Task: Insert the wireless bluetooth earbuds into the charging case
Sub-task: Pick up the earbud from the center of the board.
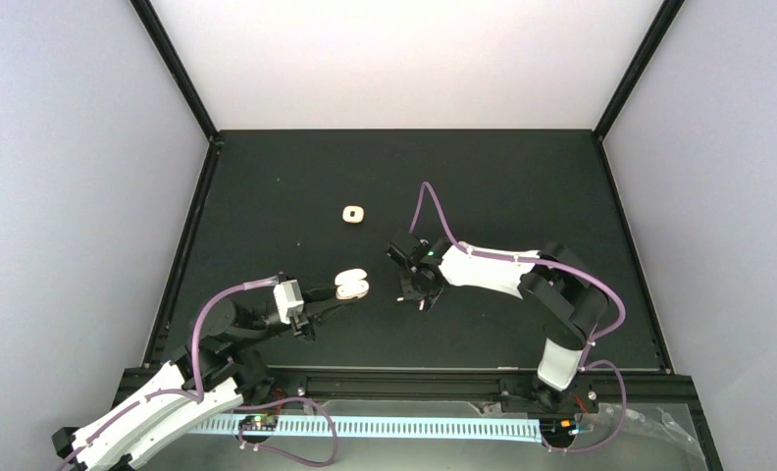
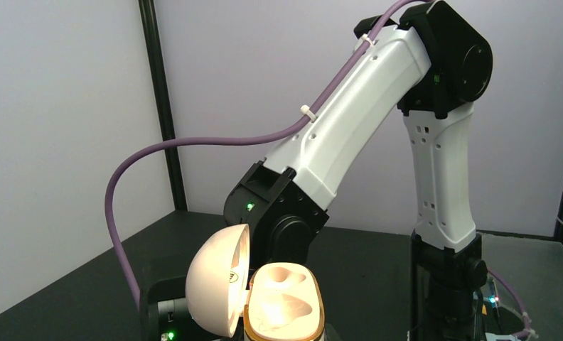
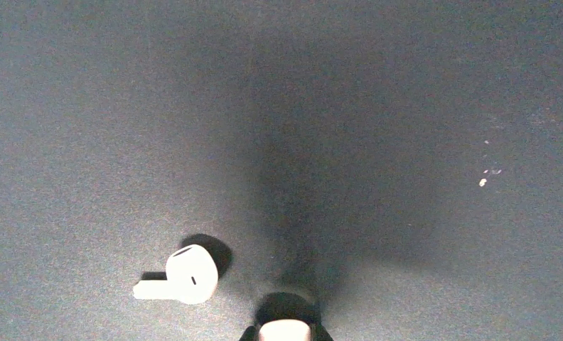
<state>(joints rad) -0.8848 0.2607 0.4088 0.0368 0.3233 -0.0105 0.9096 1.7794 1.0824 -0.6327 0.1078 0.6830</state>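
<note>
My left gripper (image 1: 337, 292) is shut on an open cream charging case (image 1: 353, 285) and holds it left of the table's middle. In the left wrist view its lid (image 2: 217, 281) stands open to the left, and the base (image 2: 286, 302) shows two empty wells. My right gripper (image 1: 416, 290) points down at the mat just right of that case. In the right wrist view a small white piece (image 3: 284, 331), seemingly an earbud, sits between its shut black fingertips. Another white earbud (image 3: 183, 277) lies on the mat just left of them. Other earbuds are out of view.
A small cream piece with a dark hole in its centre lies on the black mat further back. The right arm (image 2: 378, 106) rises close behind the held case in the left wrist view. Grey walls stand on both sides.
</note>
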